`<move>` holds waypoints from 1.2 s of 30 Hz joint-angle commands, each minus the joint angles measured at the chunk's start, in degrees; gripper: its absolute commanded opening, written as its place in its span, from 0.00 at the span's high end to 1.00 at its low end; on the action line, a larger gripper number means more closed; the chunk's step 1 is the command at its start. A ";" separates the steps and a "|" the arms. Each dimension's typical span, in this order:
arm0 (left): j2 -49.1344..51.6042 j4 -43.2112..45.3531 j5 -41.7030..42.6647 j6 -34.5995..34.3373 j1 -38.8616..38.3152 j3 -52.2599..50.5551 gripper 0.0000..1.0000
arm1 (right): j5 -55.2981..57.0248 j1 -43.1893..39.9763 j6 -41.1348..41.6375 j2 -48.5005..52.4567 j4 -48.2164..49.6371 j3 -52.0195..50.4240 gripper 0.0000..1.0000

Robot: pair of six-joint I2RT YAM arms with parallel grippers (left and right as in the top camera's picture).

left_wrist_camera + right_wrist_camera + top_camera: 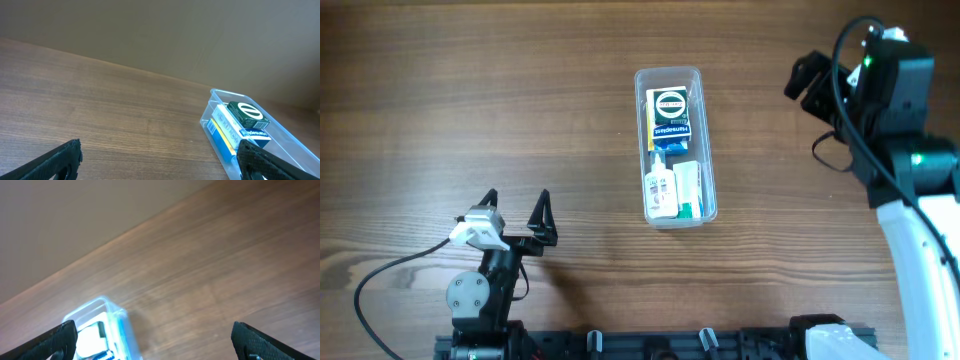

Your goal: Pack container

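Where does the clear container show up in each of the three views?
Overhead: the container lies at the centre, long side running up and down the picture.
Left wrist: the container is lower right, cut off by the frame edges.
Right wrist: the container is bottom left, blurred, one end showing.
Shared landmark: the green box with a white circle inside it, plain overhead and in left wrist; right wrist too blurred to tell.

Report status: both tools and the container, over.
Left tool open, empty. Right tool open, empty. Container sits apart from both, green box and bottle inside. Nothing in the way.
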 commanded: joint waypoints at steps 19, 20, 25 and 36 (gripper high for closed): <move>-0.61 -0.09 0.48 1.33 0.31 -0.33 0.00 | -3.98 0.31 -24.04 -58.47 36.59 -62.27 0.00; -0.61 -0.09 0.48 1.33 0.31 -0.33 0.00 | -3.96 0.31 -24.06 -59.76 37.13 -63.65 0.00; -0.61 -0.07 0.48 1.33 0.31 -0.33 0.00 | -4.59 -1.46 -23.32 -66.69 37.44 -68.52 0.00; -0.61 -0.07 0.46 1.36 0.31 -0.33 0.00 | -12.46 -4.55 -29.73 -70.53 43.17 -72.06 0.00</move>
